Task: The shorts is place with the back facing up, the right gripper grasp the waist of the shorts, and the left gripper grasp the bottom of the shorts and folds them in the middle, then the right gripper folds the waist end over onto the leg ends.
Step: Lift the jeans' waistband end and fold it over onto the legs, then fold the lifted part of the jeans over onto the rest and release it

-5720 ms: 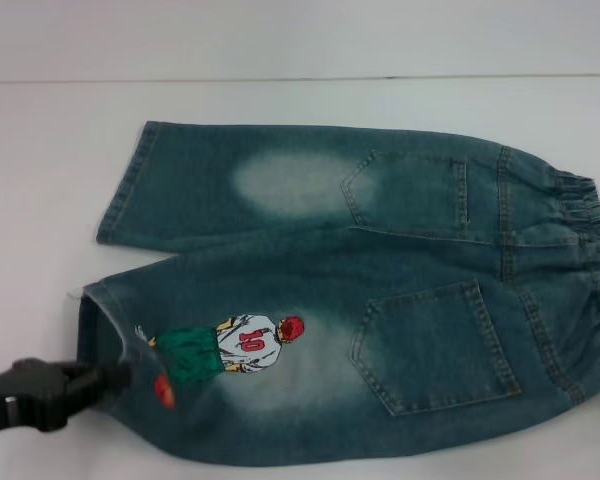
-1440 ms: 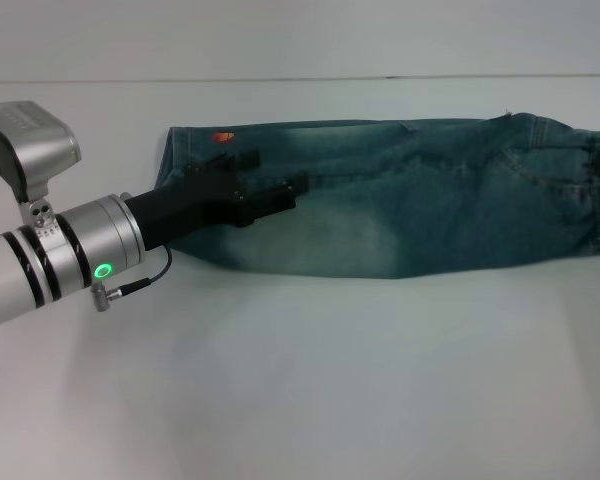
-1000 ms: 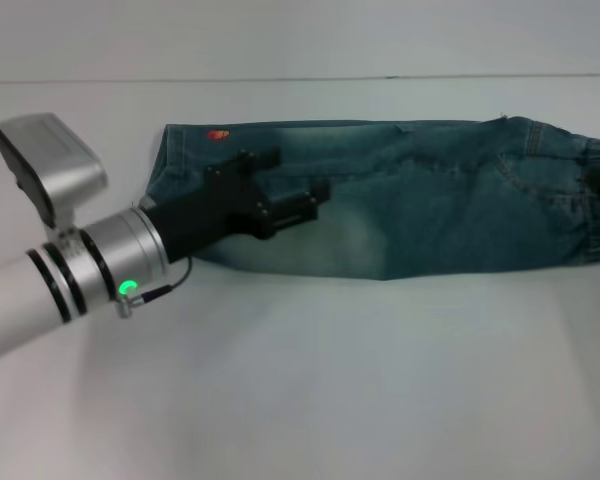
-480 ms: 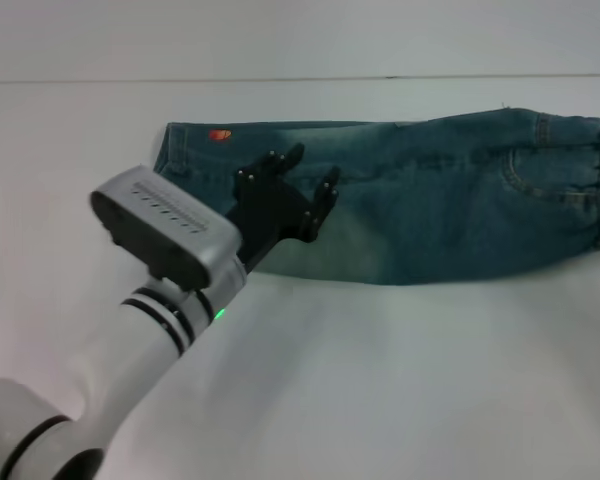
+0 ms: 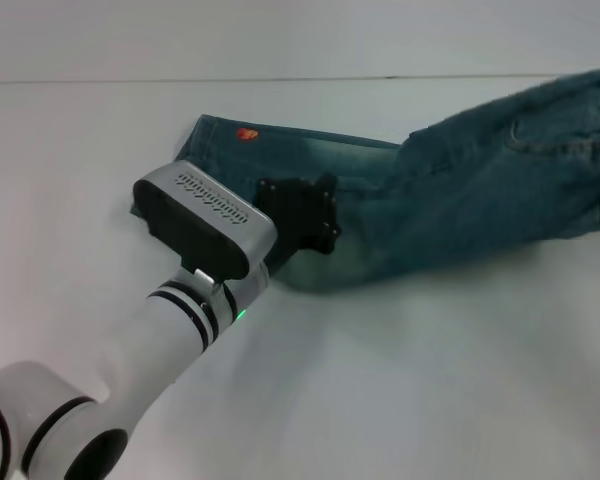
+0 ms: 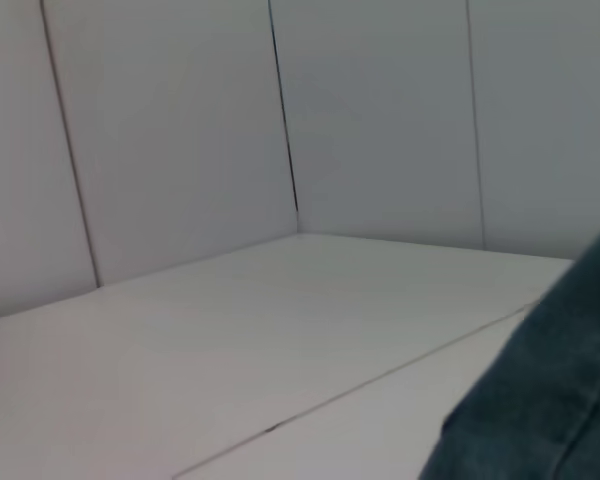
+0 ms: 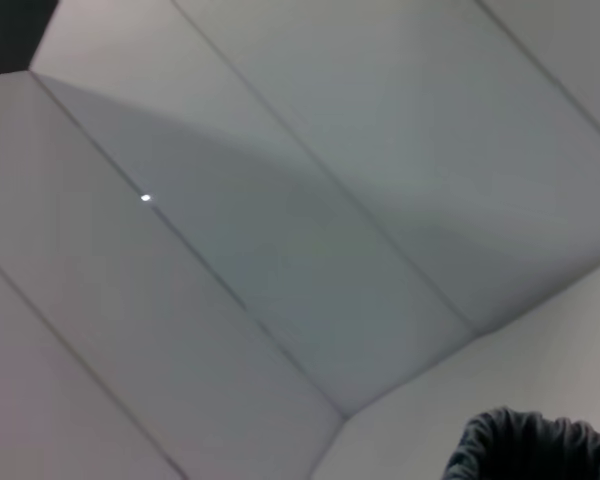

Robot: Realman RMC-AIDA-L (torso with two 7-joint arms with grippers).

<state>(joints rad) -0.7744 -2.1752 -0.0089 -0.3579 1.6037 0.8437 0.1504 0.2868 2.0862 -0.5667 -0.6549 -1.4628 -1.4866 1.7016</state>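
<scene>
Fingers: cannot tell; black left gripper [image 5: 302, 215] on folded faded-denim shorts [image 5: 460, 190], gathered waist end raised.

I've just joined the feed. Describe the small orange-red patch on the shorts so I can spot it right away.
On the white table lie the folded denim shorts, their right end lifted. The left claw is on the cloth near the leg end. The orange-red patch sits beyond that claw, close to the hem at the far edge: the only bright spot on the blue denim.
</scene>
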